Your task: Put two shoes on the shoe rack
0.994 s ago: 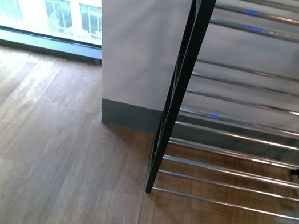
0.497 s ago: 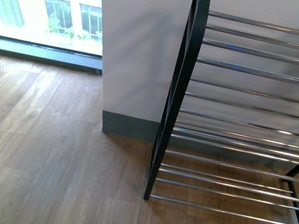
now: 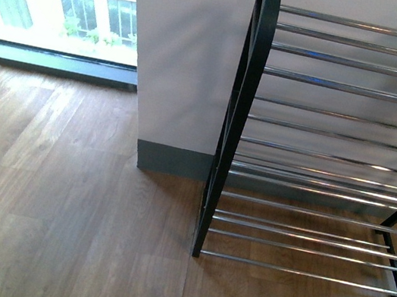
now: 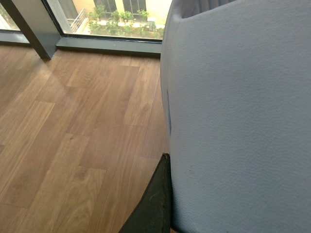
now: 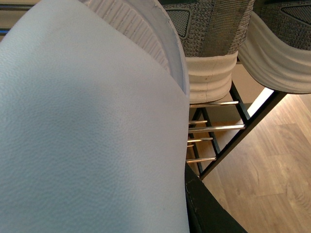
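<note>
Open wood floor (image 3: 57,208) left of shoe rack (image 3: 237,125) — passable. White wall column (image 3: 187,62) blocks behind. Gaps between chrome rods narrow. Top tier's far right end occupied — grey sneakers (image 5: 214,34) there.

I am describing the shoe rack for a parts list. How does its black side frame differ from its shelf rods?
The side frame is black; the rods are shiny chrome. The side frame stands upright; the rods run level. The side frame is broad, with a rounded top; the rods are thin. Both belong to one shoe rack.
</note>
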`<control>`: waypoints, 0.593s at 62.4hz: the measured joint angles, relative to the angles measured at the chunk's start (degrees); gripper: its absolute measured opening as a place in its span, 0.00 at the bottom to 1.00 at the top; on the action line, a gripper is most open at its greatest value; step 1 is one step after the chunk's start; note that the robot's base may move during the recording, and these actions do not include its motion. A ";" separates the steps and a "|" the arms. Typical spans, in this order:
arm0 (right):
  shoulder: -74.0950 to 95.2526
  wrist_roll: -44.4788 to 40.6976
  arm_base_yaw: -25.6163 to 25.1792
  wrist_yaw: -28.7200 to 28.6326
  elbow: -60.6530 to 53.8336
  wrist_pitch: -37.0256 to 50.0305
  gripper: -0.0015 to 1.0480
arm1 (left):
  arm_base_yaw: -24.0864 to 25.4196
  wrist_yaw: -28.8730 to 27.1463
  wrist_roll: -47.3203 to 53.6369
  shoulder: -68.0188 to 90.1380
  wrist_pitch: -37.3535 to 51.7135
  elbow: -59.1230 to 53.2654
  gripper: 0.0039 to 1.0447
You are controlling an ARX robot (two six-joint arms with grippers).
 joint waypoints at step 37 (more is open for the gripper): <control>29.24 -2.58 11.10 2.47 31.58 -4.46 0.01 | 0.00 0.00 0.00 0.00 0.00 0.00 0.01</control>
